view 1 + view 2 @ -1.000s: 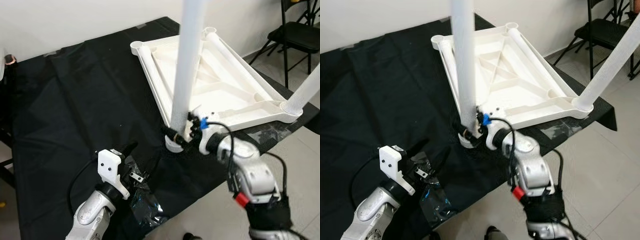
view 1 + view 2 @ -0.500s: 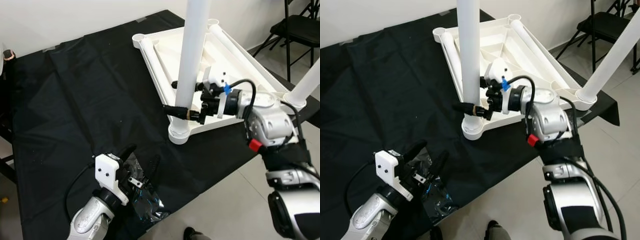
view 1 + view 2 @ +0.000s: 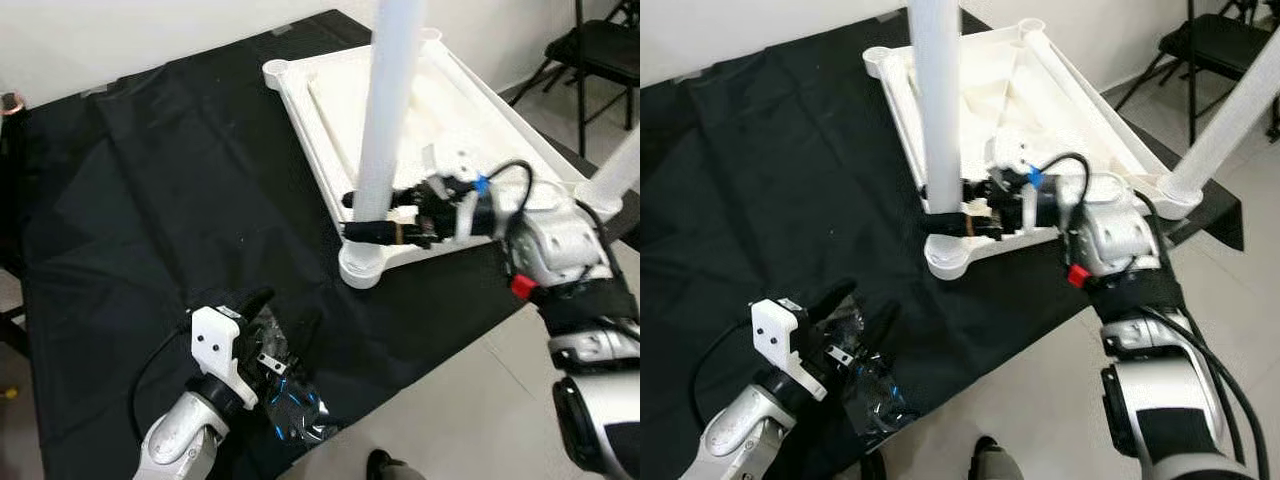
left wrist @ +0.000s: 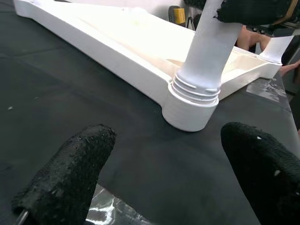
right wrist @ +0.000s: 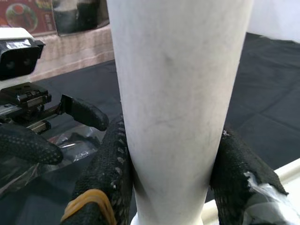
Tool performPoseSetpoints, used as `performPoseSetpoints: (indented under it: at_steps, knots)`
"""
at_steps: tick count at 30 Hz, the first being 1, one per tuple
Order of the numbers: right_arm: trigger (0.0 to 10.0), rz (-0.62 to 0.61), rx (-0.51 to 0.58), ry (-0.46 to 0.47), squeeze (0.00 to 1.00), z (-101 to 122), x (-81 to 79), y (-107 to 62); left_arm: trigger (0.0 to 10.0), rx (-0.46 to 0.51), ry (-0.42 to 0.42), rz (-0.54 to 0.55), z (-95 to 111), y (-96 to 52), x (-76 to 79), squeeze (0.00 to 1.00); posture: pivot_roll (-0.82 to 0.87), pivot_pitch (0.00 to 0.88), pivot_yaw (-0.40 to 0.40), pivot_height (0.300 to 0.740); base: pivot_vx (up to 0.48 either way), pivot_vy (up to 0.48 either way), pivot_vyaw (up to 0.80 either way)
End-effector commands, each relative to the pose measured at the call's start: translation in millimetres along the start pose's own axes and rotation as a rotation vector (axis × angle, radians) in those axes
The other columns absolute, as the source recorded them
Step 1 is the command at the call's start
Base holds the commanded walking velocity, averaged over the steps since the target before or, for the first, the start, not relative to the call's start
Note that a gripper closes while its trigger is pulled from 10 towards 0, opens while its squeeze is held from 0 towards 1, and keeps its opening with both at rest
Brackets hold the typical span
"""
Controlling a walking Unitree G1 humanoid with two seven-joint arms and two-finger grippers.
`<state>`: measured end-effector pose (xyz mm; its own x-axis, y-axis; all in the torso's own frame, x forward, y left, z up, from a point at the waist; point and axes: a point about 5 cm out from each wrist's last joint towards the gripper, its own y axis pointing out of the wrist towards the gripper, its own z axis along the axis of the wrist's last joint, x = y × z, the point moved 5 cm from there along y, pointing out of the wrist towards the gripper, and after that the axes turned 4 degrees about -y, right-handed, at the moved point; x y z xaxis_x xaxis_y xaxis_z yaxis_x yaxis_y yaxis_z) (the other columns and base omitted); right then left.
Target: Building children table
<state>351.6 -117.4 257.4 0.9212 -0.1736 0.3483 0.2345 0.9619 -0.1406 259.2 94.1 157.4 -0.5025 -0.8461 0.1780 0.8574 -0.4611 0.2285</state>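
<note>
Near the front edge of the black cloth-covered table [image 3: 150,200], my right gripper [image 3: 372,215] pinches the smooth white plastic tube leg [image 3: 388,110] low on its shaft — one knobbly black finger each side, just above the ribbed corner socket [image 3: 361,268] of the upturned white plastic tabletop [image 3: 470,130]. Bare cloth lies open to the left. My left gripper [image 3: 285,320] hovers spread over crinkled clear plastic wrap [image 3: 290,400], well apart.

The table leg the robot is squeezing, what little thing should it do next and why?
Probably twist the table leg in its corner socket. The right gripper is shut on it just above the socket, and thread rings show at its base.
</note>
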Motion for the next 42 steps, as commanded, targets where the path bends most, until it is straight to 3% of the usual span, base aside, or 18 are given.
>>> performPoseSetpoints:
  at_steps: [1, 6, 8, 9, 10, 12, 14, 17, 21, 22, 23, 24, 27, 28, 35, 40, 41, 42]
  knots:
    - [0.0, 0.001, 0.006, 0.043, 0.00, -13, -14.3, 3.1, 10.0, -0.026, -0.006, 0.005, -7, -2.5, -0.3, 0.00, 0.06, 0.242, 0.017, 0.740, 0.000, 0.000, 0.00]
    - [0.0, -0.200, 0.013, 0.161, 0.00, -36, -28.6, 10.2, 10.0, -0.025, -0.006, 0.006, -7, -3.4, -0.9, 0.00, 0.06, 0.228, 0.006, 0.740, 0.000, 0.000, 0.00]
    - [0.0, -0.631, -0.103, 0.246, 0.00, -71, -16.2, 12.3, 10.0, -0.026, -0.002, 0.008, -7, -4.1, -2.4, 0.00, 0.06, 0.230, 0.010, 0.740, 0.000, 0.000, 0.00]
    - [0.0, -0.631, -0.103, 0.246, 0.00, -71, -16.2, 12.3, 10.0, -0.026, -0.002, 0.008, -7, -4.1, -2.4, 0.00, 0.06, 0.230, 0.010, 0.740, 0.000, 0.000, 0.00]
    - [0.0, -0.955, -0.232, 0.290, 0.00, -96, -17.1, -5.9, 10.0, -0.027, -0.001, 0.008, -7, -4.3, -3.4, 0.00, 0.04, 0.227, 0.014, 0.740, 0.000, 0.000, 0.00]
    - [0.0, -0.955, -0.232, 0.290, 0.00, -96, -17.1, -5.9, 10.0, -0.027, -0.001, 0.008, -7, -4.3, -3.4, 0.00, 0.04, 0.227, 0.014, 0.740, 0.000, 0.000, 0.00]
    - [0.0, -0.984, -0.256, 0.365, 0.00, -107, -53.2, 16.2, 10.0, -0.032, 0.002, 0.001, -8, -2.9, -4.7, 0.00, 0.04, 0.221, 0.028, 0.740, 0.000, 0.000, 0.00]
    - [0.0, -0.889, -0.197, 0.385, 0.00, -97, -61.4, 41.2, 10.0, -0.037, 0.000, -0.004, -9, -1.2, -5.8, 0.00, 0.05, 0.207, 0.023, 0.740, 0.000, 0.000, 0.00]
    - [0.0, -0.879, -0.186, 0.384, 0.00, -93, -59.6, 45.7, 10.0, -0.037, -0.003, -0.003, -10, -0.5, -6.5, 0.00, 0.05, 0.207, 0.023, 0.740, 0.000, 0.000, 0.00]
    - [2.9, -0.868, -0.160, 0.365, 0.00, -88, -57.7, 48.1, 10.0, -0.036, -0.001, -0.001, -10, -0.5, -6.7, 0.00, 0.05, 0.209, 0.021, 0.740, 0.000, 0.000, 0.00]
    - [2.9, -0.868, -0.160, 0.365, 0.00, -88, -57.7, 48.1, 10.0, -0.036, -0.001, -0.001, -10, -0.5, -6.7, 0.00, 0.05, 0.209, 0.021, 0.740, 0.000, 0.000, 0.00]
    - [10.0, -0.875, -0.127, 0.336, 0.00, -80, -54.8, 49.4, 10.0, -0.034, 0.000, 0.001, -10, -0.5, -6.8, 0.00, 0.05, 0.209, 0.021, 0.740, 0.000, 0.000, 0.00]
    - [10.0, -0.834, -0.072, 0.305, 0.00, -68, -52.0, 54.9, 10.0, -0.033, 0.002, 0.002, -9, -0.5, -6.7, 0.00, 0.06, 0.214, 0.022, 0.740, 0.000, 0.000, 0.00]
    - [10.0, -0.704, 0.052, 0.255, 1.00, -37, -48.0, 68.4, 10.0, -0.032, 0.002, 0.003, -8, -0.8, -6.1, 0.00, 0.07, 0.221, 0.020, 0.740, 0.000, 0.000, 0.00]
    - [10.0, -0.530, 0.137, 0.158, 1.00, -7, -35.6, 67.9, 10.0, -0.029, 0.002, 0.005, -8, -1.3, -4.5, 0.00, 0.08, 0.228, 0.017, 0.740, 0.000, 0.000, 0.00]
    - [10.0, -0.224, 0.088, -0.065, 1.00, 9, -30.4, 56.1, 10.0, -0.028, 0.000, 0.006, -6, -3.2, -2.3, 0.00, 0.09, 0.239, 0.018, 0.740, 0.000, 0.000, 0.00]
    - [10.0, -0.173, 0.078, -0.088, 0.00, 13, -26.6, 52.7, 10.0, -0.028, -0.001, 0.006, -6, -3.6, -1.9, 0.00, 0.09, 0.241, 0.015, 0.740, 0.000, 0.000, 0.00]
    - [10.0, -0.173, 0.078, -0.088, 0.00, 13, -26.6, 52.7, 10.0, -0.028, -0.001, 0.006, -6, -3.6, -1.9, 0.00, 0.09, 0.241, 0.015, 0.740, 0.000, 0.000, 0.00]
